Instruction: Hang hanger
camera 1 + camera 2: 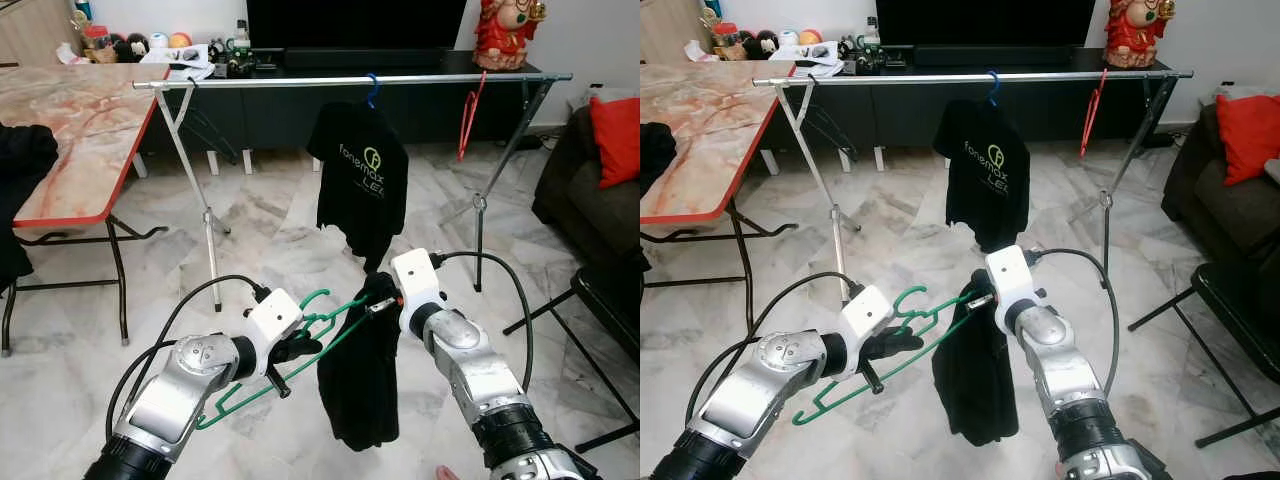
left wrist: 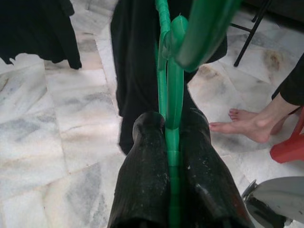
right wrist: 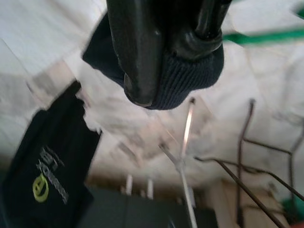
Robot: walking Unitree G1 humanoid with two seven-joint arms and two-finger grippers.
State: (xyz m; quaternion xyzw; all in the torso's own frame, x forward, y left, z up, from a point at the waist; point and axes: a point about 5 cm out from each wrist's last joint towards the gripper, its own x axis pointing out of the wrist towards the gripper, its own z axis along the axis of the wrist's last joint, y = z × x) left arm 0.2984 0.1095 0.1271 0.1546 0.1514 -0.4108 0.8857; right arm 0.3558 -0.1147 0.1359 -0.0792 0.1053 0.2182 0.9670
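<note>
Over on the left stands a table (image 1: 70, 120) with a red edge, and behind it a long metal rail (image 1: 350, 80) runs across the room on folding legs. Lower down, the left gripper (image 1: 298, 346) has its two black fingers (image 2: 147, 166) pressed together on a bar of the green hanger (image 1: 270, 375) — the wrist view shows the green wire squeezed tight between them. That grip, I judge, is there to steady the frame while cloth is worked onto it.

Moving right, the hanger lies low in front of the robot, well below the rail. Its long axis runs slantwise, from the lower left up toward the right, and its hook (image 1: 318, 297) curls upward near the middle between the two arms. A black garment (image 1: 360, 380) droops from the hanger's right end and hangs straight down toward the marble floor (image 1: 260, 230).

The right gripper (image 1: 385, 303) is closed on the ribbed hem of that garment — probably holding the cloth up so the hanger's arm can slip inside. Beyond it, a black T-shirt (image 1: 360, 180) already hangs from the rail on a blue hook, with a red hanger (image 1: 468, 120) farther right. A person's bare foot (image 2: 242, 126) shows on the floor near the robot.
</note>
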